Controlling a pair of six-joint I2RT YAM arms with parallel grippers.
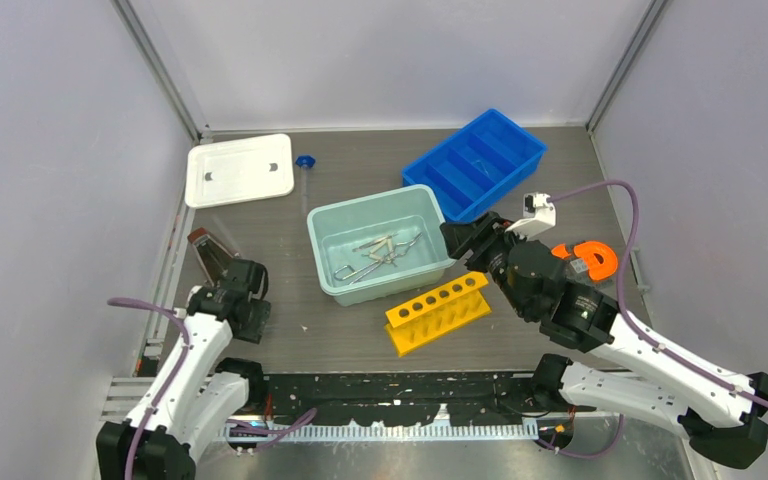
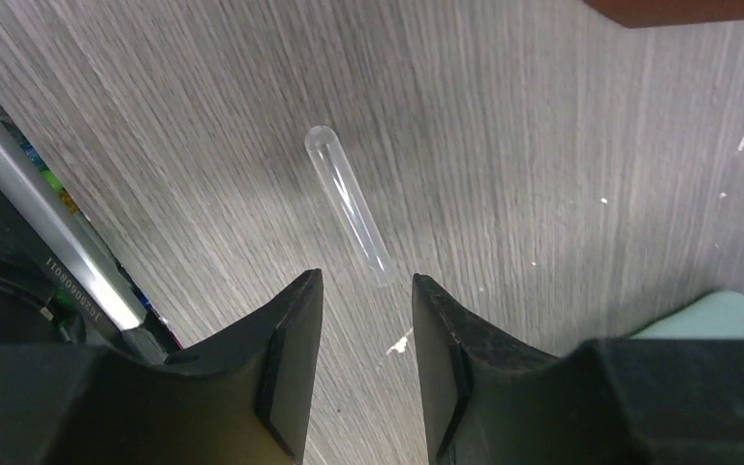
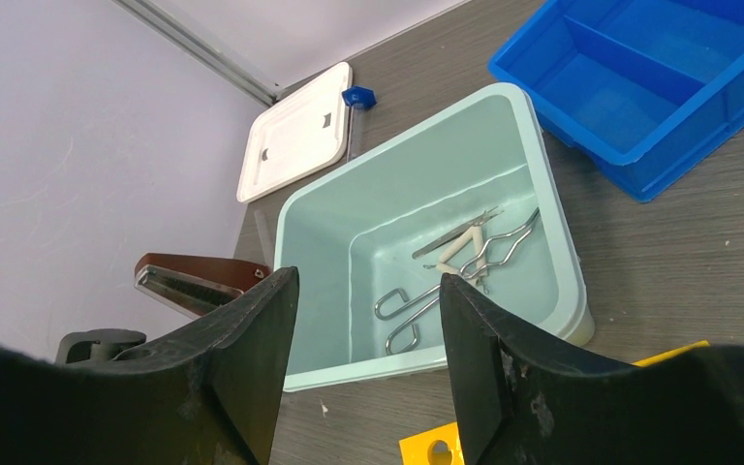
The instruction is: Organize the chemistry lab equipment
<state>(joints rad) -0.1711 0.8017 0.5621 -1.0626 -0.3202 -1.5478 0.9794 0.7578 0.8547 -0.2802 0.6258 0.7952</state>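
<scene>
Right wrist view, teal tub [image 3: 567, 281] holding metal tongs [image 3: 446, 281], perhaps a wire triangle [image 3: 457, 250], both arms' jaws parted, empty

My top camera sat high above and behind my bases, facing forward and down over the whole table [image 1: 340, 340]. My left wrist camera looked past the left gripper [image 2: 366, 279] from very close to the tabletop, catching only a corner of the pale teal tub [image 2: 727, 315]. My right wrist camera sat higher and farther back. It faced past the right gripper [image 3: 368, 281] toward the far left and into that tub. It shared the tub, the white lid [image 3: 295, 145] and the blue tray [image 3: 591, 97] with the top view.
</scene>
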